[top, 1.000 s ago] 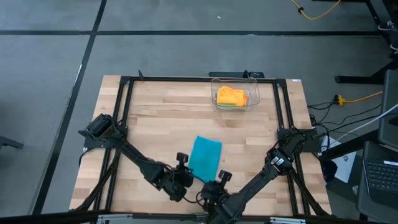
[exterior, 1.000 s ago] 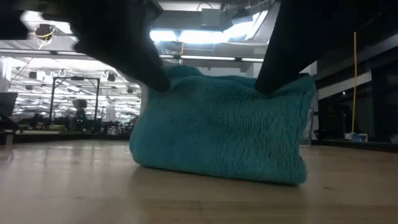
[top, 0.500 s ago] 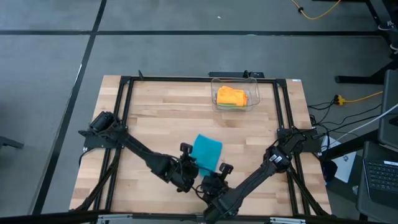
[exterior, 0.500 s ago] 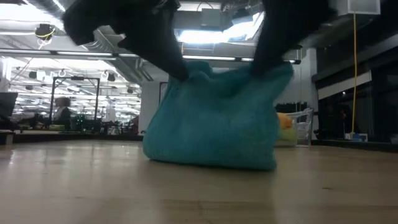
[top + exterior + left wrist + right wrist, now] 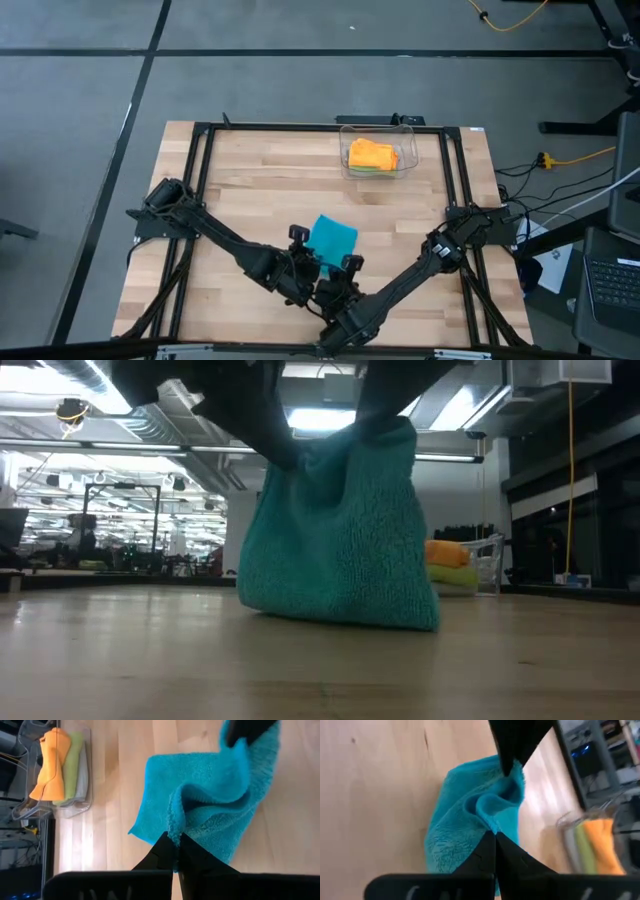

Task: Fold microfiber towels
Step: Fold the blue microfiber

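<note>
I see the plush, looped teal towel [image 5: 340, 535] bunched into a hanging pouch over the wooden counter [image 5: 250, 190]; left tool [image 5: 173, 845] and right tool [image 5: 494, 837] each pinch a corner.

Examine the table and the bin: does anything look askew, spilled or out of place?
Nothing stands out. The teal towel hangs bunched between both shut grippers, mid-fold. The orange towel sits on others inside the clear bin.
</note>
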Controlling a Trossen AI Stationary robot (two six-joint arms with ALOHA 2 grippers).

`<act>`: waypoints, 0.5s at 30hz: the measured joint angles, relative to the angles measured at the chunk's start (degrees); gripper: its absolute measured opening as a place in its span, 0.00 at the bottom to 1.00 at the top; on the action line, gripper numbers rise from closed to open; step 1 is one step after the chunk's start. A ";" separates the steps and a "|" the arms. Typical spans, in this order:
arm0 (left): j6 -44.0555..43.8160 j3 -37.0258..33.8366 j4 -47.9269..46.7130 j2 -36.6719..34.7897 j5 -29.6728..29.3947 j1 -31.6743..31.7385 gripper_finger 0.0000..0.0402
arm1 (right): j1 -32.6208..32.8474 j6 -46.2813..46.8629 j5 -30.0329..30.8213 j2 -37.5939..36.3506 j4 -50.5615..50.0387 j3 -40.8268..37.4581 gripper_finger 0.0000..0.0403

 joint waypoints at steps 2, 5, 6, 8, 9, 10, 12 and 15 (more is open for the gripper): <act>-0.04 0.25 -1.12 0.00 0.02 -0.05 0.00 | -0.43 -3.02 0.76 0.00 -0.05 -0.02 0.00; -0.17 0.29 -3.15 -0.02 0.01 0.15 0.00 | -0.90 -5.94 0.96 -0.41 -0.11 -0.10 0.00; -0.17 0.29 -3.59 -0.02 0.01 0.21 0.00 | -0.95 -6.26 0.96 -0.71 -0.11 -0.13 0.00; -0.17 0.29 -4.30 -0.08 0.05 0.47 0.00 | -0.94 -7.43 1.20 -2.43 -0.15 -1.08 0.00; -0.15 0.29 -4.87 -0.09 0.04 0.67 0.00 | -0.91 -7.56 1.64 -3.38 -0.12 -1.76 0.00; -0.13 0.29 -5.37 -0.15 0.06 0.87 0.00 | -0.89 -7.28 2.22 -4.59 0.08 -2.95 0.00; -0.04 0.25 -6.08 -0.76 0.21 1.26 0.00 | -0.98 -5.93 2.84 -7.24 0.14 -6.85 0.00; 0.31 0.23 -6.34 -2.48 0.14 1.85 0.00 | -1.06 -2.65 2.87 -11.52 0.16 -14.85 0.00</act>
